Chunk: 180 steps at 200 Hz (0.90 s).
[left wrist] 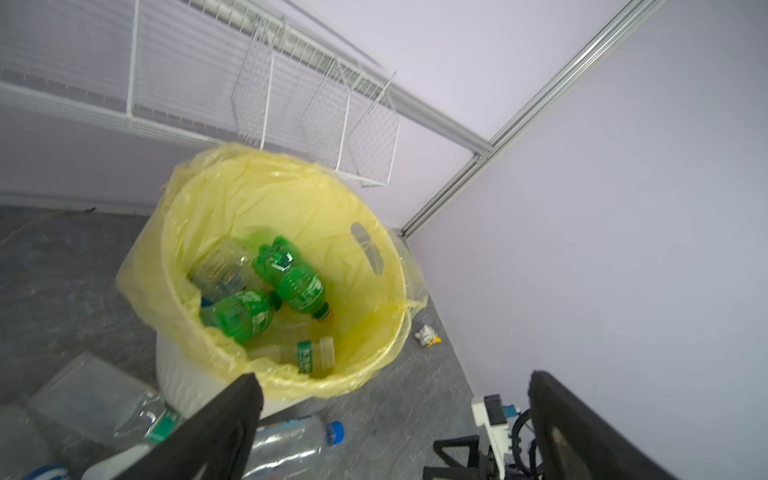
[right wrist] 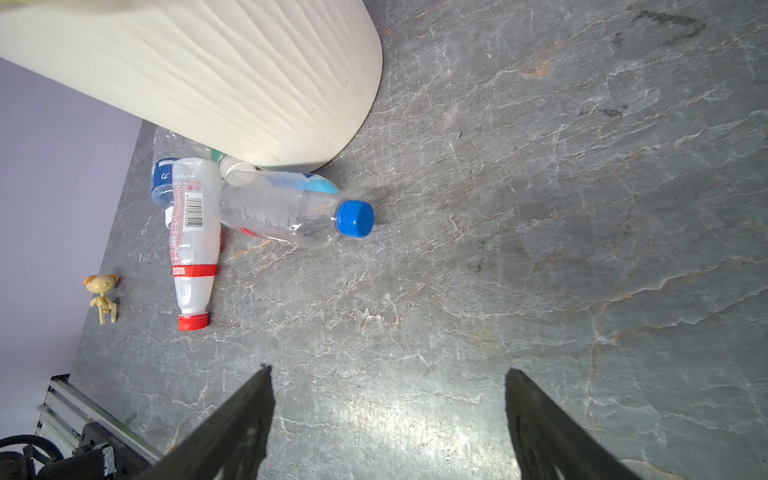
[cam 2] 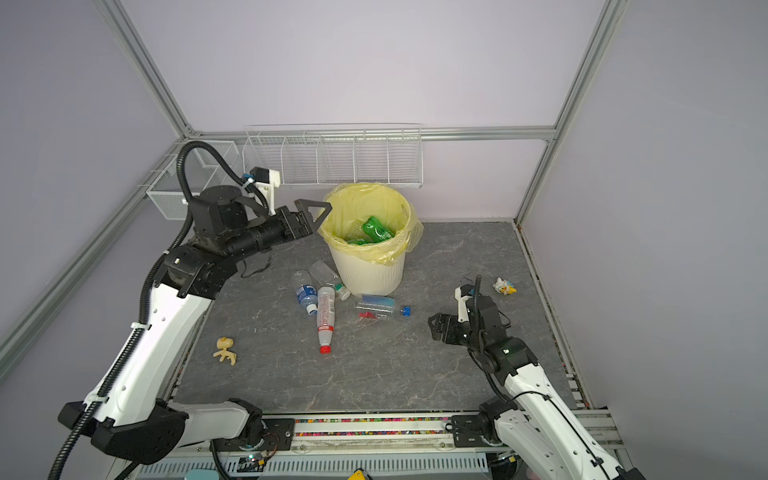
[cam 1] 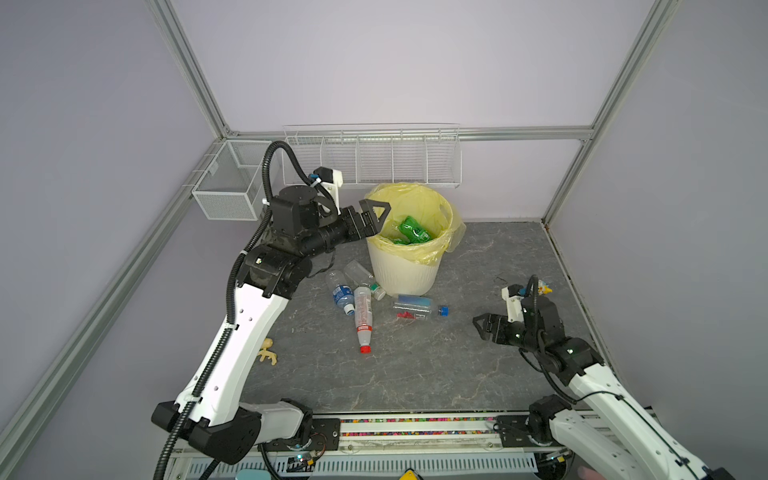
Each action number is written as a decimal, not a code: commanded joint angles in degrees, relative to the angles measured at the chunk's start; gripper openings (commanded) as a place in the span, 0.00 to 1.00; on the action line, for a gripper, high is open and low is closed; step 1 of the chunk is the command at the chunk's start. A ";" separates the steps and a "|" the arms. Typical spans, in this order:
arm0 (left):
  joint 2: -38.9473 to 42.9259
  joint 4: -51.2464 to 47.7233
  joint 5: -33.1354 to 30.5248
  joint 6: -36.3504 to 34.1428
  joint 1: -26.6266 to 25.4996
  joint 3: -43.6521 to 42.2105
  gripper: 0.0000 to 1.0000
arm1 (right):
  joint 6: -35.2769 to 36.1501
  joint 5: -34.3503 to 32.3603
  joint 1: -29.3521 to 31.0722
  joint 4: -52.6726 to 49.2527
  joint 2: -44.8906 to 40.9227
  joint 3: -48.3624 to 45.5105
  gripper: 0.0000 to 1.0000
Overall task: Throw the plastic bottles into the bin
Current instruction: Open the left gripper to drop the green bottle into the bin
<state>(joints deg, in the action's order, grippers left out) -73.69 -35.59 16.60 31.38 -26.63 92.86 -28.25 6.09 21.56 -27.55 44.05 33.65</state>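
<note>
The bin (cam 1: pixel 409 272) (cam 2: pixel 370 276) is cream, ribbed and lined with a yellow bag. It stands at the back middle. Inside it lie two green bottles (left wrist: pixel 291 278) (left wrist: pixel 239 313) and clear ones (left wrist: pixel 313 355). My left gripper (cam 1: pixel 380 218) (cam 2: pixel 320 216) (left wrist: pixel 392 380) hangs open and empty over the bin's left rim. On the floor in front of the bin lie several plastic bottles: a blue-label one (cam 1: pixel 341 293), a crushed clear one (cam 1: pixel 359 274), a red-capped one (cam 1: pixel 363 318) (right wrist: pixel 193 241) and a blue-capped one (cam 1: pixel 415 305) (right wrist: pixel 282 210). My right gripper (cam 1: pixel 478 326) (right wrist: pixel 388 370) stands open low over bare floor to their right.
White wire baskets (cam 1: pixel 374 158) hang on the back wall and a mesh basket (cam 1: pixel 226 187) on the left rail. A yellow toy figure (cam 1: pixel 268 351) (right wrist: pixel 102 295) lies front left. A small white-yellow toy (cam 1: pixel 543 286) (left wrist: pixel 428 334) sits behind the right arm.
</note>
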 commanded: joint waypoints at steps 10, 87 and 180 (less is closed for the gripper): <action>3.85 -1.61 -2.67 -1.93 0.18 -7.39 1.00 | 1.38 2.02 1.14 1.73 -0.77 1.33 0.88; 15.52 10.81 2.31 7.43 0.51 -30.74 1.00 | 5.67 6.53 3.33 13.73 -1.58 -1.33 0.88; 18.45 3.62 -11.03 -0.12 1.03 -37.38 1.00 | 9.84 6.65 4.26 19.06 3.75 -0.69 0.88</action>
<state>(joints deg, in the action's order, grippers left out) -55.75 -30.50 9.65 33.23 -25.98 57.30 -21.74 12.29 25.17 -10.15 44.40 32.25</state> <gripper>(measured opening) 0.996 0.879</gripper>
